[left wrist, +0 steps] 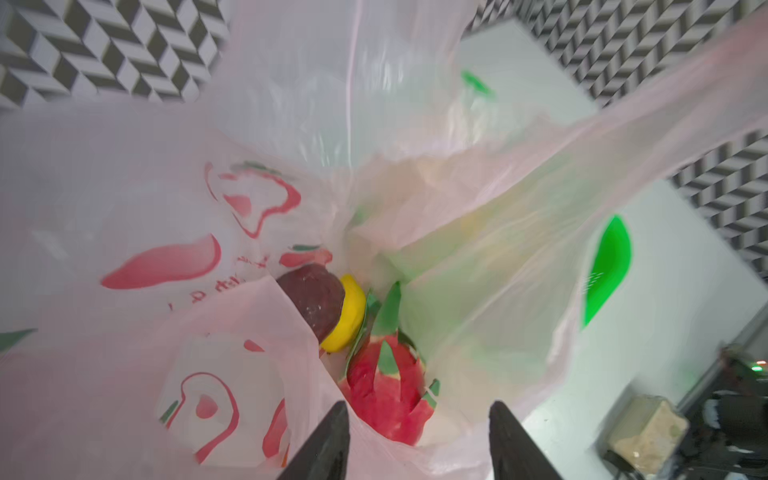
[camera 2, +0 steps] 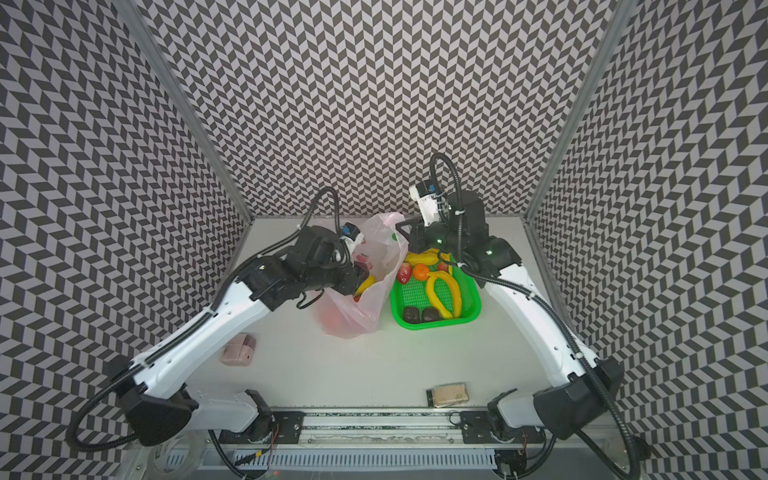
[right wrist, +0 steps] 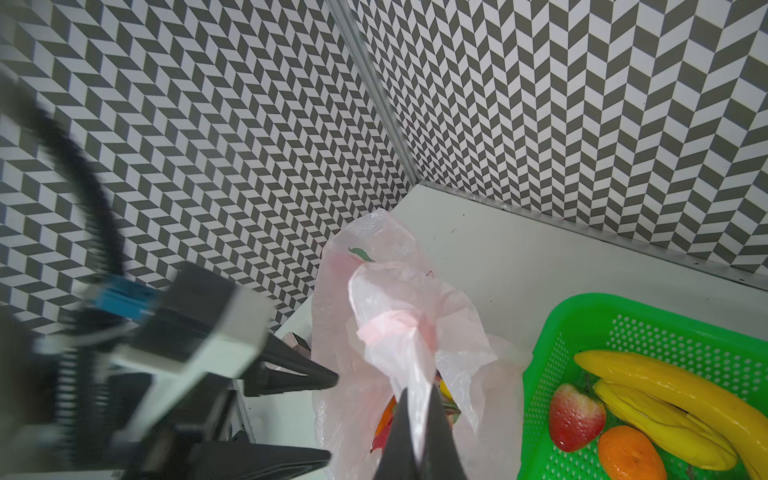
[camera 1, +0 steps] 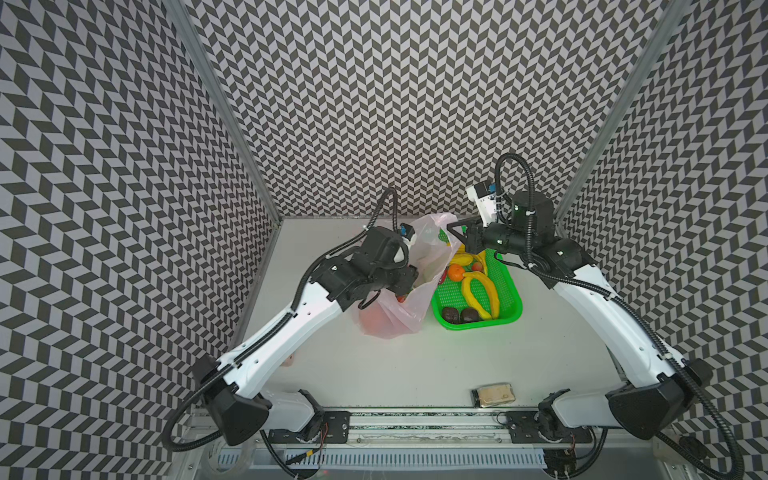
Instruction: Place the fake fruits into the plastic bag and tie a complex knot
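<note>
Plastic bag edge clamped in right tool; left tool, jaws apart, dips inside.

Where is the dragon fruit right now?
In the left wrist view the dragon fruit lies inside the plastic bag, beside a yellow fruit and a dark brown fruit, just beyond the open left gripper.

- We see the left gripper, jaws spread, over the plastic bag's mouth, with clear room down to the fake fruits.
- The right gripper pinches the bag's rim.
- The green basket stands just beside the bag.
- The table's front half is bare save a tan block at its front edge and a pink one at the left.
</note>
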